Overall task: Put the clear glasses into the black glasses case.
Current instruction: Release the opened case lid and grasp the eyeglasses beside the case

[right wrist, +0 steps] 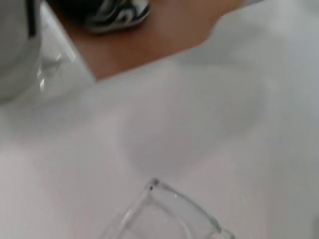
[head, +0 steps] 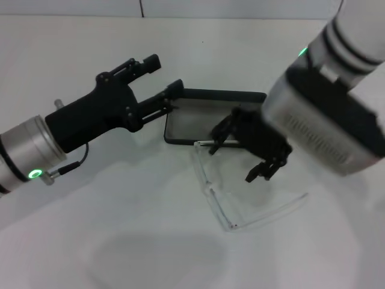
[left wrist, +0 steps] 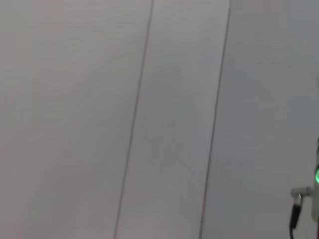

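The black glasses case point(head: 191, 119) lies open at the table's middle, its grey lining showing. In front of it the clear glasses point(head: 212, 191) rest on the table with arms unfolded; a corner of them shows in the right wrist view point(right wrist: 175, 203). My right gripper point(head: 237, 159) hangs open just above the glasses' far arm, at the case's near right corner, with nothing pinched between its fingers. My left gripper point(head: 166, 74) is open at the case's left end, its lower finger point(head: 170, 96) well above the rim. The left wrist view shows neither the glasses nor the case.
The white table point(head: 90, 198) spreads all around the case and glasses. Beyond its edge, the right wrist view shows brown floor point(right wrist: 164, 35). The left wrist view shows a plain panelled wall point(left wrist: 149, 119) and a green arm light point(left wrist: 316, 175).
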You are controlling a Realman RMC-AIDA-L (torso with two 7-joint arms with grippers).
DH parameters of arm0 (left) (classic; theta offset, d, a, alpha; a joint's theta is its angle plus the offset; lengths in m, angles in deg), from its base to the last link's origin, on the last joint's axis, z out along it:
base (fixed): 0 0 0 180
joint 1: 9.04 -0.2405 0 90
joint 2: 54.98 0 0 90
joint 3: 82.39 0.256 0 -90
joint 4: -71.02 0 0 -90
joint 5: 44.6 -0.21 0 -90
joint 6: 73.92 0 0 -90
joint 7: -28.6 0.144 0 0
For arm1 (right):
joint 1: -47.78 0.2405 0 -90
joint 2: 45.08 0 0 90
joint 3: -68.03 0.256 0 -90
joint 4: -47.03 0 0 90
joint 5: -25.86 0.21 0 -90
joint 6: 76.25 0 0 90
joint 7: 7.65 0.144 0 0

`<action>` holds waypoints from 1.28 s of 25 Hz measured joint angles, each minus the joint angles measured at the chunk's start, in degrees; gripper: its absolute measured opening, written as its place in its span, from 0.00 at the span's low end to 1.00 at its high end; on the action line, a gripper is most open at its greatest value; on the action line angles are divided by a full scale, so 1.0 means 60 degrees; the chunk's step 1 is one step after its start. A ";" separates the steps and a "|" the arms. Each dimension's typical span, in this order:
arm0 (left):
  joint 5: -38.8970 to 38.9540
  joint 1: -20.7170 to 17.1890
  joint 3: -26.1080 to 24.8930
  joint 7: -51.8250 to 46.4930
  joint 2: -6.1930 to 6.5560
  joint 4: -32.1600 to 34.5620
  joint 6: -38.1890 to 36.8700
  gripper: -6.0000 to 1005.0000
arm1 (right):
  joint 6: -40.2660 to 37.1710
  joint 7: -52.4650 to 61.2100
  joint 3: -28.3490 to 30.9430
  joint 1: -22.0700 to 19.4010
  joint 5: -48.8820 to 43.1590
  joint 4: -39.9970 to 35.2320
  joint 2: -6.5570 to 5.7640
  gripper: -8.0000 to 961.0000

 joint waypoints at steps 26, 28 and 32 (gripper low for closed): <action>-0.0108 -0.0235 -0.1548 0.0167 0.0088 -0.0264 0.0105 0.75 | 0.3217 -0.1236 -0.4278 0.1248 0.0707 0.1480 0.0047 0.78; -0.0112 -0.0235 -0.1549 0.0234 0.0088 -0.0263 0.0111 0.75 | 0.3218 -0.1236 -0.4294 0.1347 0.0823 0.1595 0.0047 0.77; -0.0112 -0.0203 -0.1550 0.0288 0.0088 -0.0261 0.0117 0.75 | 0.3212 -0.1240 -0.4427 0.1435 0.0886 0.1752 0.0047 0.74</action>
